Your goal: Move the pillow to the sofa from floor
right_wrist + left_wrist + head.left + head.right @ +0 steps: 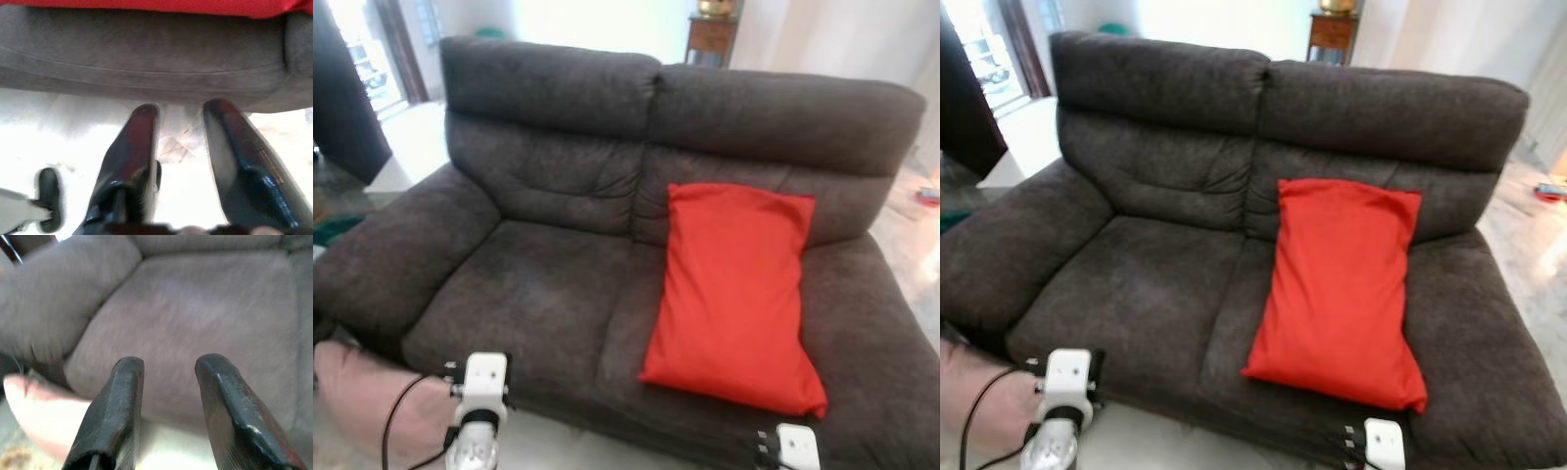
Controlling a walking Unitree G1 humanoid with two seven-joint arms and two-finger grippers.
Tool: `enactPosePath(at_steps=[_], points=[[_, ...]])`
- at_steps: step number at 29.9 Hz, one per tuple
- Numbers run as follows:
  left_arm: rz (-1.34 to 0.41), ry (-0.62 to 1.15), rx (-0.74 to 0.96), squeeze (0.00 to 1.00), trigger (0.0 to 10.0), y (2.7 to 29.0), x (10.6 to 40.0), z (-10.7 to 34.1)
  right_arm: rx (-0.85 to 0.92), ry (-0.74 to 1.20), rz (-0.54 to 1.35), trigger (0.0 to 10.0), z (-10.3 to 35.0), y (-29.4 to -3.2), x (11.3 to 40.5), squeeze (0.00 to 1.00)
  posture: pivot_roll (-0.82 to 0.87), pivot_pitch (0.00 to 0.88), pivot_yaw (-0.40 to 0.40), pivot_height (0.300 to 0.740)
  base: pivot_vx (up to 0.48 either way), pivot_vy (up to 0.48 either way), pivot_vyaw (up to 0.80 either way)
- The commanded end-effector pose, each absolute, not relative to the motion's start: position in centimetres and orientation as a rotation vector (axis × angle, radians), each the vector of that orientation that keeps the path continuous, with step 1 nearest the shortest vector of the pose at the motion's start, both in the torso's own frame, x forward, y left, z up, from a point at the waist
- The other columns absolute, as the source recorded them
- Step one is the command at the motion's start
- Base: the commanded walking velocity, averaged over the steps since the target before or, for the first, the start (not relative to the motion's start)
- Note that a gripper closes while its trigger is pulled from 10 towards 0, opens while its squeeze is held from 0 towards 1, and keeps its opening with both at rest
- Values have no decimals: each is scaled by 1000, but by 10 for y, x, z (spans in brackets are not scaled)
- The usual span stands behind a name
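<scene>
A red pillow (734, 294) stands tilted on the right seat of the dark grey sofa (548, 284), leaning against the backrest. A pale pink pillow (362, 392) lies on the floor by the sofa's left front corner. In the left wrist view my left gripper (170, 364) is open and holds nothing, hovering before the left seat cushion with the pink pillow (44, 406) below it. My right gripper (182, 108) is open too, low over the floor in front of the sofa's edge, under the red pillow (146, 5). Both wrists (480, 392) sit at the bottom of the head views.
A wooden side table (710, 34) stands behind the sofa. Pale tiled floor (58, 122) runs in front of the sofa. A bright doorway (362, 49) is at the far left, and a small object (928, 196) lies on the floor at the right.
</scene>
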State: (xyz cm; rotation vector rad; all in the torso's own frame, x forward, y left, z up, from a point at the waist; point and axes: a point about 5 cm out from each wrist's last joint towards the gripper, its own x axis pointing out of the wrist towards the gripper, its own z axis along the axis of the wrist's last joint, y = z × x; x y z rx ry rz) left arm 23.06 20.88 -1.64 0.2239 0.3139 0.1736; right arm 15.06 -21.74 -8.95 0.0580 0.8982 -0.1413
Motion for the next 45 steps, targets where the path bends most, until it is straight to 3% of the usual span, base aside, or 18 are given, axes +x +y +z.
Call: enactPosePath(at_steps=[1, 9, 14, 45], points=[[184, 417, 225, 0, 10000, 221, 224, -28, 65, 879, -122, 10000, -87, -212, 160, 0, 106, 0, -59, 740, 0, 379, 0], [142, 720, 218, 0, 10000, 225, 191, -64, 73, 910, -130, 10000, -89, -211, 159, 0, 99, 0, -51, 740, 0, 415, 0], [135, 816, 210, 0, 10000, 225, 175, -75, 80, 918, -136, 10000, -89, -210, 158, 0, 98, 0, -51, 740, 0, 436, 0], [106, 877, 208, 0, 10000, 219, 169, -82, 85, 947, -127, 10000, -91, -208, 156, 0, 93, 0, -35, 740, 0, 445, 0]])
